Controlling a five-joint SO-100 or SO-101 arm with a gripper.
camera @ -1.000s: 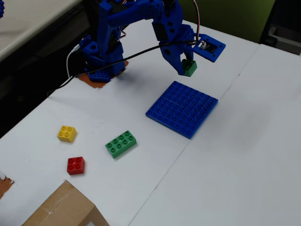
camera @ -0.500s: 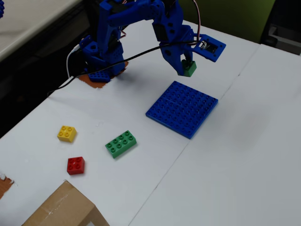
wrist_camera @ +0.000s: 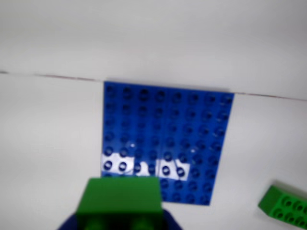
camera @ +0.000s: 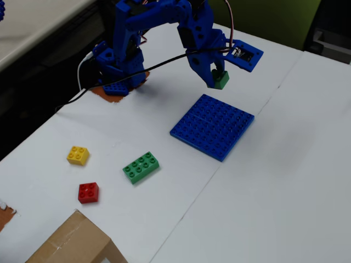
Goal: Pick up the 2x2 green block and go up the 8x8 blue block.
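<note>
My blue gripper [camera: 217,79] is shut on the small 2x2 green block [camera: 221,80] and holds it in the air, just beyond the far edge of the 8x8 blue block [camera: 213,126]. In the wrist view the green block [wrist_camera: 121,197] fills the bottom middle between the blue jaws of the gripper [wrist_camera: 120,218], with the blue baseplate [wrist_camera: 165,139] lying flat on the white table straight ahead of it.
A longer green 2x4 brick [camera: 141,167] lies left of the baseplate and shows at the wrist view's bottom right [wrist_camera: 285,206]. A yellow brick [camera: 78,155], a red brick [camera: 88,192] and a cardboard box [camera: 74,244] lie at the front left. The arm's base [camera: 118,68] stands at the back.
</note>
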